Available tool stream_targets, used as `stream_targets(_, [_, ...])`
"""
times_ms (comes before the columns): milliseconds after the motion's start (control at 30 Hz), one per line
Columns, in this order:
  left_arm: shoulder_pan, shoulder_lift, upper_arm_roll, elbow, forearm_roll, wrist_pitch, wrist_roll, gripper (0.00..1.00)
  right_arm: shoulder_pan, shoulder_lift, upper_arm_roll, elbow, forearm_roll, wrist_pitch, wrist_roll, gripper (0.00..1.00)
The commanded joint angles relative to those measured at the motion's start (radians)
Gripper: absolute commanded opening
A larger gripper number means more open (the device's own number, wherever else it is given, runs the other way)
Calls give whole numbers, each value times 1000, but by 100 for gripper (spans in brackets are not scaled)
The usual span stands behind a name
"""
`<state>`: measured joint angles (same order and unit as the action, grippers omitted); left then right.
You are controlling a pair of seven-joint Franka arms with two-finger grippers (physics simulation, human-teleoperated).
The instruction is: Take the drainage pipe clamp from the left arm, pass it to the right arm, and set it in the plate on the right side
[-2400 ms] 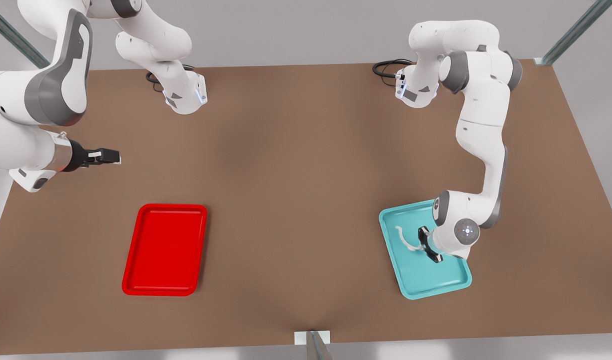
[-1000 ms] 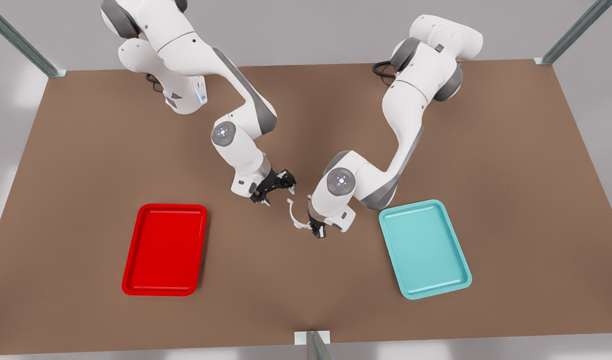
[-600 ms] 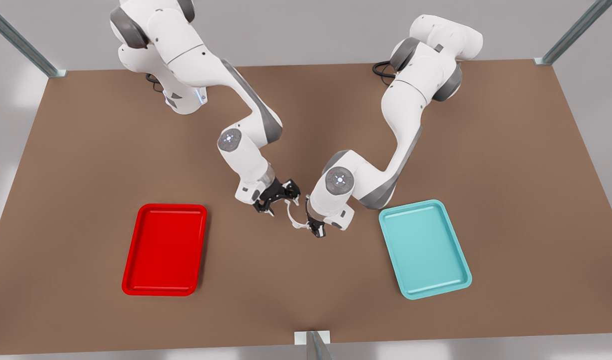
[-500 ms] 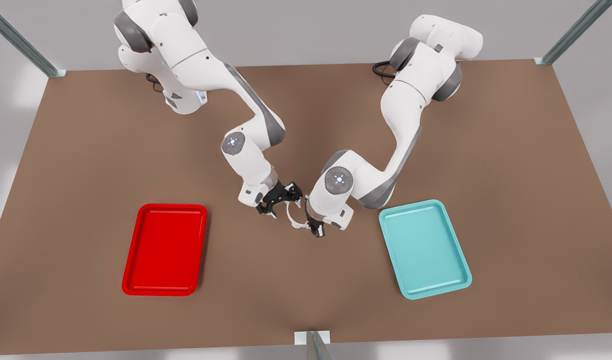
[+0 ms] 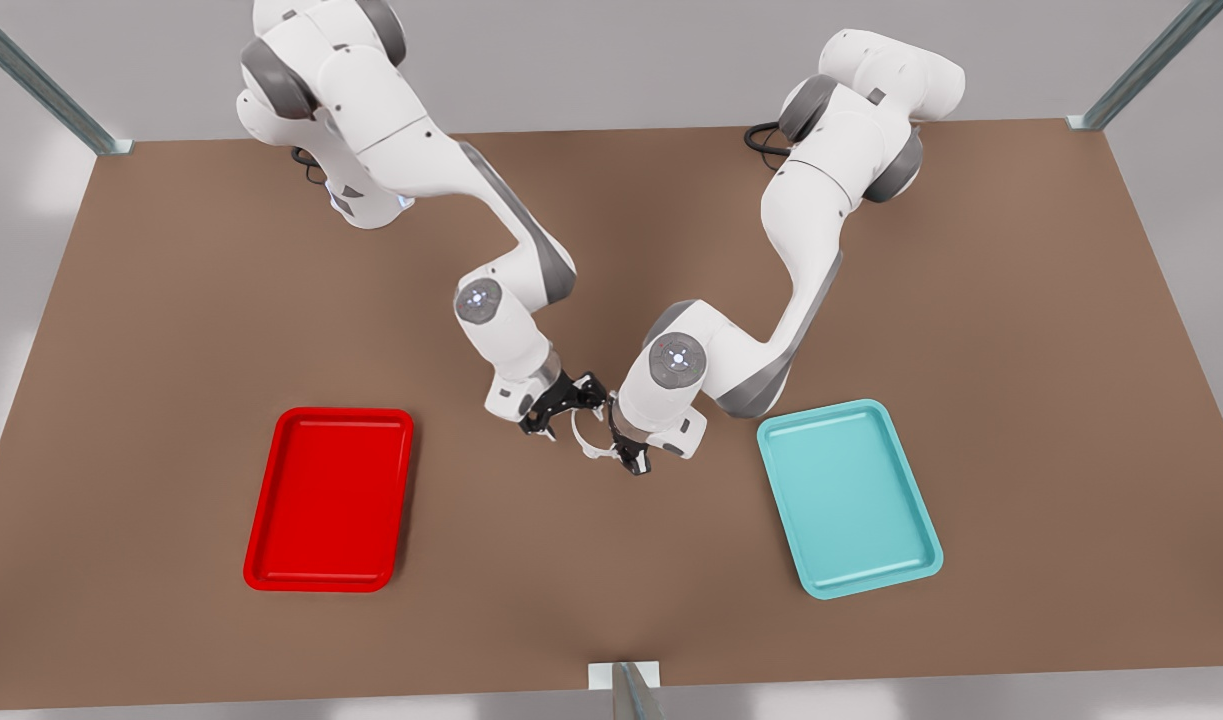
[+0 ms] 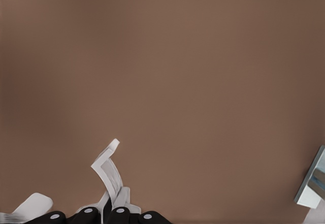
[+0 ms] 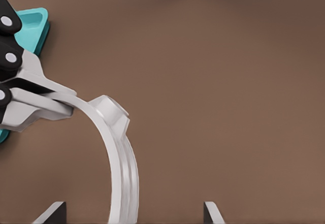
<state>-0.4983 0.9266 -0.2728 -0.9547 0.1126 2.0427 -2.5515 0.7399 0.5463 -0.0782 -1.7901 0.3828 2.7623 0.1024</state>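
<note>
Clamp [image 7: 119, 153] between open right fingertips [image 7: 51, 213]

- You have two arms, so two grippers: the left gripper [image 5: 626, 455] and the right gripper [image 5: 568, 405].
- You have one drainage pipe clamp [image 5: 581, 436].
- You have two trays: one red plate [image 5: 329, 498], one teal tray [image 5: 848, 496].
- One table [image 5: 1021, 350].

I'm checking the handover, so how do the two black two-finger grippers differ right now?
The left gripper is shut on one end of the thin white plastic half-ring clamp. The right gripper is open, with a finger on either side of the clamp's arc. The left gripper is nearer the teal tray, the right nearer the red tray. Both meet above the brown table, between the trays.
</note>
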Motion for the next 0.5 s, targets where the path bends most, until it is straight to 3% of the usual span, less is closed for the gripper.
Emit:
stream_targets(0, [0, -2, 0, 1, 2, 5, -33, 21, 3, 12, 0, 14, 1, 0, -27, 100])
stream_targets(100, [0, 1, 0, 1, 2, 7, -33, 21, 7, 21, 0, 26, 1, 0, -27, 100])
stream_targets(133, [-2, 1, 0, 1, 2, 7, -33, 21, 9, 23, 0, 29, 1, 0, -27, 94])
stream_targets(167, [-2, 1, 0, 1, 2, 7, -33, 21, 10, 27, 0, 29, 1, 0, -27, 76])
stream_targets(200, [-2, 1, -2, 1, 2, 7, -33, 21, 10, 26, 0, 29, 1, 0, -29, 44])
stream_targets(233, [-2, 0, 0, 1, 2, 7, -33, 21, 10, 26, 0, 29, 1, 0, -27, 30])
stream_targets(333, [-2, 0, -2, 1, 2, 7, -30, 21, 18, 26, 0, 29, 2, 0, -27, 21])
stream_targets(367, [0, 0, -2, 1, 2, 7, -30, 100, 18, 26, 0, 29, 1, 0, -30, 21])
stream_targets(467, [0, 0, -2, 1, 2, 7, -29, 100, 19, 27, 0, 41, -1, 0, -13, 21])
